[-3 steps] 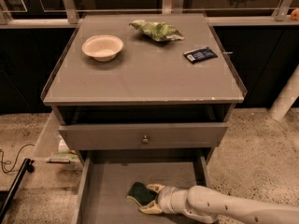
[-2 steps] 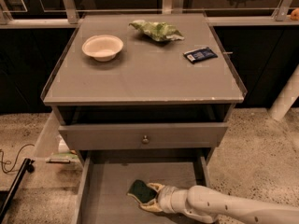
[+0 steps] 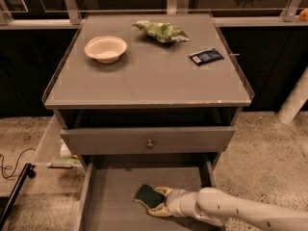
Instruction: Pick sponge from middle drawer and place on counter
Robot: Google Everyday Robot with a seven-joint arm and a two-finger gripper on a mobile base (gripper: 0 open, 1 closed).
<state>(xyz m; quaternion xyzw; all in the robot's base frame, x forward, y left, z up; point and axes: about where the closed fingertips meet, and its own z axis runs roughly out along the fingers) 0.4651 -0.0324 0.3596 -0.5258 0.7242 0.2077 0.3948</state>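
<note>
The sponge (image 3: 146, 196), dark green on top with a pale yellow layer, lies on the floor of the open middle drawer (image 3: 113, 198), near its middle. My gripper (image 3: 150, 200) reaches in from the lower right on a white arm. Its pale fingers (image 3: 162, 192) sit on either side of the sponge, shut on it, low at the drawer floor. The grey counter (image 3: 144, 78) is above, with a thin raised rim.
On the counter stand a white bowl (image 3: 105, 48) at the back left, a green leafy snack bag (image 3: 161, 31) at the back and a dark blue packet (image 3: 206, 56) at the right. The drawer front with a knob (image 3: 149, 143) above overhangs the open drawer. A cable (image 3: 9, 163) lies on the floor at the left.
</note>
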